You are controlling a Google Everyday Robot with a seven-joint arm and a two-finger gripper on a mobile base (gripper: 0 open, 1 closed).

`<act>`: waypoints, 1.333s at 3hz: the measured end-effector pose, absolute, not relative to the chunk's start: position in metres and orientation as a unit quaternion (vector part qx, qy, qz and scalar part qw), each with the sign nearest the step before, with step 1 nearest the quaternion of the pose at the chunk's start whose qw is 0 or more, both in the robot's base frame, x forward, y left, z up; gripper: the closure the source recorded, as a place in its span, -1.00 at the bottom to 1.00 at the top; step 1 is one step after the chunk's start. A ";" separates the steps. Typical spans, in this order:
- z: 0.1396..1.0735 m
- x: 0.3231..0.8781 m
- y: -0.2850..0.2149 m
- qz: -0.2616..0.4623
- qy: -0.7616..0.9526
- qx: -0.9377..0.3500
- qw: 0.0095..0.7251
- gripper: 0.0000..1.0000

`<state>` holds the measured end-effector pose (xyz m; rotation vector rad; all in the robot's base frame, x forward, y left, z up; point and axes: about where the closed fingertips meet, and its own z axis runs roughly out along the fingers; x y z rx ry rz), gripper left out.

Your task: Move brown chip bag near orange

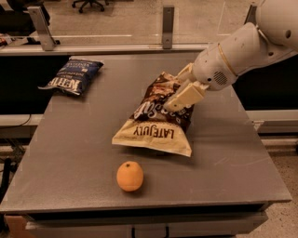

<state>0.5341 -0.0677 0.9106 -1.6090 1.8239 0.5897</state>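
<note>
Camera view — gripper (174,95) releases brown chip bag (156,129) at top.

LATE JULY on brown chip bag (156,126) at pincer (176,93), KETTLE, blue bag (72,76)

Grey table (65,153), my gripper (177,95) over its mid-right. Behind: rail (116,48) w/ three metal posts (168,25), pale floor (125,18), office chair base (88,3). Dim light.
</note>
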 end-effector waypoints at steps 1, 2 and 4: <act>0.916 0.531 -0.068 0.226 0.691 -0.609 0.318 -1.00; 0.934 0.534 -0.084 0.208 0.694 -0.600 0.339 -1.00; 0.984 0.566 -0.193 0.111 0.723 -0.543 0.413 -1.00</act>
